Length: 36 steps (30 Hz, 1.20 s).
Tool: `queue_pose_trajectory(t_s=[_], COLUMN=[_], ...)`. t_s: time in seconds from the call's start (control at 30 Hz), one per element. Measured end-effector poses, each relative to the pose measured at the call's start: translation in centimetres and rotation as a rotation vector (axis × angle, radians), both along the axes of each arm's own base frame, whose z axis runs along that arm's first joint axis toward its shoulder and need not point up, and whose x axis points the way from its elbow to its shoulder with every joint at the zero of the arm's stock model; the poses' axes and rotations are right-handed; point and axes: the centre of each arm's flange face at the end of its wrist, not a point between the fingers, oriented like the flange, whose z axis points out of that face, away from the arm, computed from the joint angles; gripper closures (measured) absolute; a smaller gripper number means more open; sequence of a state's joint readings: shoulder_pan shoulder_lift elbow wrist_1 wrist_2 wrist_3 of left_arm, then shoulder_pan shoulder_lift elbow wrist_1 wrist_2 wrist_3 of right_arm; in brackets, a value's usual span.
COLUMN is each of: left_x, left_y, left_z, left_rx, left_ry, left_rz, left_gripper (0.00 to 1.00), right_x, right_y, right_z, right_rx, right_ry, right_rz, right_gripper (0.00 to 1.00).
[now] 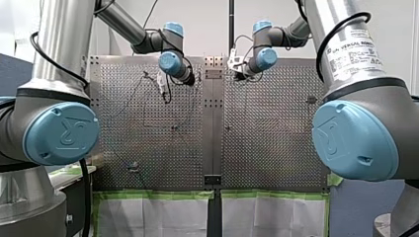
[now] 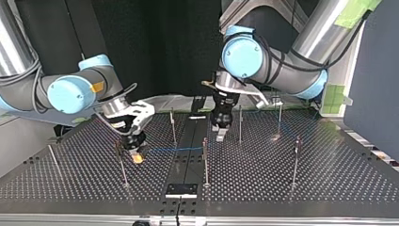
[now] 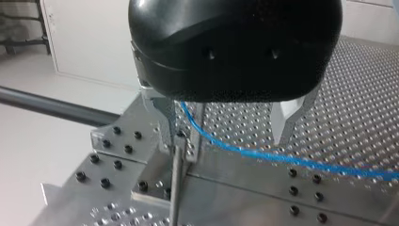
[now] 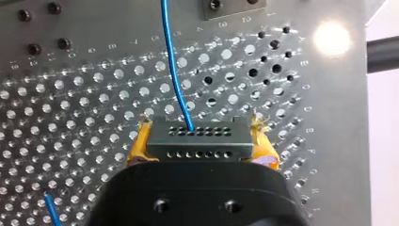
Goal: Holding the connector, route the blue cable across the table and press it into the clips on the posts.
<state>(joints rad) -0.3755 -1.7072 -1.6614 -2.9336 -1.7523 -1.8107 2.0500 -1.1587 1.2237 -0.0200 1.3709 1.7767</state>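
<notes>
**Robotics laboratory: a two-arm test cell at a fixture table.**

Two industrial arms with grey tube links and blue joint caps, my left arm (image 1: 59, 74) and my right arm (image 1: 358, 29), stand at a perforated metal table (image 2: 329, 174). The right arm carries a Universal Robots label (image 1: 355, 55). The table is built of aluminium plates (image 3: 117, 150) fastened with black bolts, and thin metal posts (image 2: 205, 160) rise from its hole grid. Green tape (image 1: 153, 195) edges white sheets (image 1: 153, 217) below the table's edge at the front view's bottom. A dark backdrop (image 2: 155, 47) stands behind the arms in the top view, and plain white wall panels (image 3: 89, 42) show in the left wrist view.
</notes>
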Motion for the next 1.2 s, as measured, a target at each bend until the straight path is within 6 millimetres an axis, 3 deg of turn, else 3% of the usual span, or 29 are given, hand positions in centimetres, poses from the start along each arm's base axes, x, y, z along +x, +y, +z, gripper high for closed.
queue_pose_trajectory(t_s=[0.23,0.53,0.97,1.2], left_x=[-2.4,-4.6,-5.0,-3.8], left_y=[-0.5,-2.9,-8.5,-10.3], left_z=[2.2,4.8,4.0,3.4], left_rx=[0.010,0.025,0.070,0.077], left_ry=[-0.040,-0.108,-0.067,-0.057], left_rz=[-0.020,-0.023,-0.024,-0.023], left_gripper=[0.00,0.00,0.00,0.00], right_x=[-0.2,-0.6,-0.9,-1.0], right_y=[0.1,0.2,1.3,1.7], right_z=[0.4,0.9,2.2,2.1], right_rx=[-0.003,-0.004,-0.006,0.004], right_ry=[-0.002,0.001,0.002,0.010], right_rz=[-0.004,-0.018,-0.017,-0.015], right_gripper=[1.00,1.00,1.00,1.00])
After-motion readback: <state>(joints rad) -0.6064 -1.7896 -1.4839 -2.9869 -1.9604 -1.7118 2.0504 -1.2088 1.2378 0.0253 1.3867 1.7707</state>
